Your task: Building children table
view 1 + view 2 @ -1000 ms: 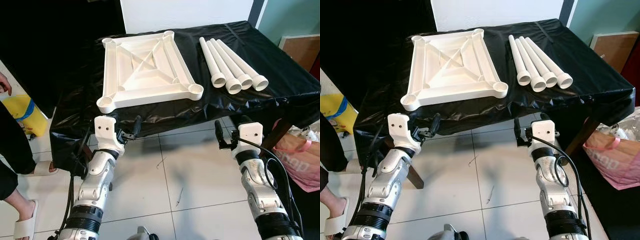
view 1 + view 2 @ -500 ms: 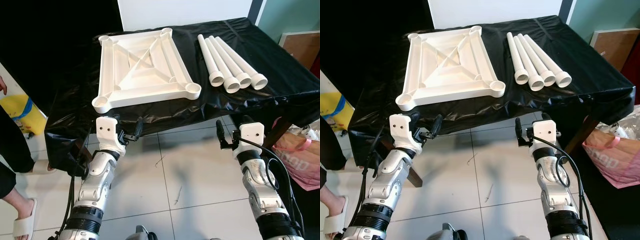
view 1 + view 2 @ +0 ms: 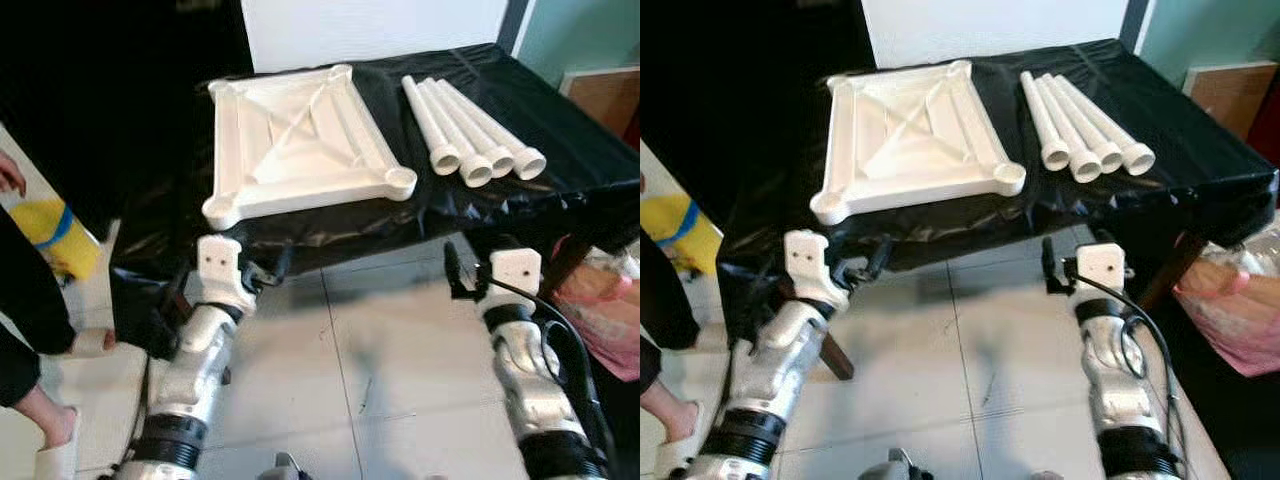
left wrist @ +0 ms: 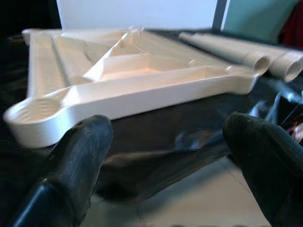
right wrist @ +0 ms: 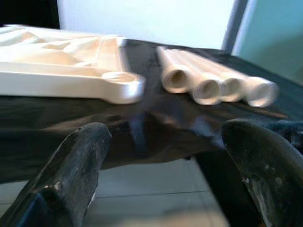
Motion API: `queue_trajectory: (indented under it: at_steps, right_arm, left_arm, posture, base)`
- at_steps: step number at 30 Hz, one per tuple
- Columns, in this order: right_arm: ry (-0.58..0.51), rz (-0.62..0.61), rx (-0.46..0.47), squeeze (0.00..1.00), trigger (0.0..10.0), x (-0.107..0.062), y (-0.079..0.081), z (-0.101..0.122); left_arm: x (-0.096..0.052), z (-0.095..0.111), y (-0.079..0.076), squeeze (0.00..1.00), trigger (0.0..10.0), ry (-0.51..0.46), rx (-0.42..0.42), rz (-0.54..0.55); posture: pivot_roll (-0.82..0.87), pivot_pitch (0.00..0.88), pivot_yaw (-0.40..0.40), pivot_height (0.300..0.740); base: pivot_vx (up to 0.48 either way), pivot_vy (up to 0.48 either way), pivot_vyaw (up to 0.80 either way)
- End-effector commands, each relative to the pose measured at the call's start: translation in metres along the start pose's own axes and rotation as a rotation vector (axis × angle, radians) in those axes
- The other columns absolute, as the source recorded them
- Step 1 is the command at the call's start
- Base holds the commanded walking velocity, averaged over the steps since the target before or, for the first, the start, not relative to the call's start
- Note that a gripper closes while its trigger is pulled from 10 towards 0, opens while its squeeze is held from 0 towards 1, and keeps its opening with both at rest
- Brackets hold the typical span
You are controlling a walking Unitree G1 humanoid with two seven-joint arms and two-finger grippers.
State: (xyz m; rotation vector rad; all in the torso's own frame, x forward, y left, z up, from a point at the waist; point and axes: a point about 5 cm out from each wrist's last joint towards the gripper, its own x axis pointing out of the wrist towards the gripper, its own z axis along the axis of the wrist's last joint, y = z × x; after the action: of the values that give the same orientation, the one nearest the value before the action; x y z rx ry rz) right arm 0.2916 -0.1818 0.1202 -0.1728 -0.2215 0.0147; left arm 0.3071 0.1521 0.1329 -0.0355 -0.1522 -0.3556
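Tools nearest, both low in front of the tabletop edge (image 3: 330, 232) and touching nothing: left tool (image 4: 161, 165) with fingers spread wide and empty, right tool (image 5: 165, 170) likewise parted and empty, each aimed at the black-draped edge from above its level

Just beyond, lying upside down on the black cover (image 3: 560, 170) — white table top panel (image 3: 300, 145), ribs and diagonal braces up, round leg sockets at the corners, near-left socket (image 3: 221, 210) closest to the left tool, near-right socket (image 3: 399, 181) toward the middle. Looks like moulded plastic: probably light, stiff, smooth and somewhat slippery, not fragile. Best hold judged to be a straight side rail or a rib, pinched across its thickness, rather than the rounded socket lobe

Beside the panel, to its right and apart from it — four white legs (image 3: 470, 135) side by side, touching one another, open threaded ends toward the robot. Likely light, rigid, prone to rolling; grip across the tube near the middle, or near the threaded end for screwing in

No containers among the parts; sockets all empty, no leg fitted yet. Farther right, off the tabletop, pink bag (image 3: 610, 310), contents unclear
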Motion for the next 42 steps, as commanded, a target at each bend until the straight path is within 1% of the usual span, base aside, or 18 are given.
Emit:
queue_trajectory:
  at_steps: [1, 3, 9, 14, 18, 20, 25, 34, 42]
  right_arm:
    - [0.005, -0.006, -0.007, 0.00, 10.0, 0.000, -0.003, 0.000]
    - [0.006, -0.007, -0.007, 0.00, 10.0, 0.000, -0.002, 0.000]
    - [0.007, -0.007, -0.007, 0.00, 10.0, -0.001, -0.003, 0.000]
    - [0.012, -0.024, -0.014, 0.00, 10.0, -0.002, -0.005, -0.001]
    - [0.013, -0.031, -0.016, 0.00, 10.0, -0.002, -0.007, -0.001]
    - [0.010, -0.044, -0.022, 0.00, 10.0, -0.002, -0.009, 0.000]
    - [0.004, -0.055, -0.021, 0.00, 10.0, -0.002, -0.012, 0.001]
    - [-0.010, -0.087, -0.035, 0.00, 10.0, -0.002, -0.018, 0.003]
    - [-0.014, -0.091, -0.030, 0.00, 10.0, 0.001, -0.019, 0.004]
  left_arm:
    - [0.001, 0.001, -0.004, 0.00, 10.0, -0.005, -0.002, -0.037]
    - [0.000, 0.002, -0.004, 0.00, 10.0, -0.007, 0.023, -0.036]
    - [0.000, 0.001, -0.007, 0.00, 10.0, -0.006, 0.036, -0.045]
    - [0.001, 0.001, -0.012, 0.00, 10.0, -0.005, 0.059, -0.080]
    - [0.002, 0.001, -0.013, 0.00, 10.0, -0.008, 0.064, -0.086]
    - [0.003, 0.002, -0.017, 0.00, 10.0, -0.013, 0.056, -0.115]
    - [0.004, 0.002, -0.018, 0.00, 10.0, -0.018, 0.050, -0.127]
    - [0.007, 0.003, -0.021, 0.00, 10.0, -0.029, 0.033, -0.151]
    - [0.009, 0.007, -0.023, 0.00, 10.0, -0.044, 0.034, -0.160]
  posture:
    - [-0.05, 0.072, 0.069, 0.740]
    - [-0.05, 0.072, 0.069, 0.740]
    - [-0.05, 0.075, 0.071, 0.740]
    - [-0.05, 0.080, 0.071, 0.740]
    - [-0.06, 0.080, 0.072, 0.740]
    - [-0.06, 0.079, 0.072, 0.740]
    - [-0.06, 0.078, 0.073, 0.740]
    - [-0.07, 0.071, 0.069, 0.740]
    - [-0.07, 0.059, 0.063, 0.740]
  base:
    - [0.000, 0.000, 0.00]
    - [0.000, 0.000, 0.00]
    - [0.000, 0.000, 0.00]
    - [0.000, 0.000, 0.00]
    - [0.000, 0.000, 0.00]
    - [0.000, 0.000, 0.00]
    - [0.000, 0.000, 0.00]
    - [0.305, 0.000, 0.00]
    - [0.383, 0.000, 0.00]
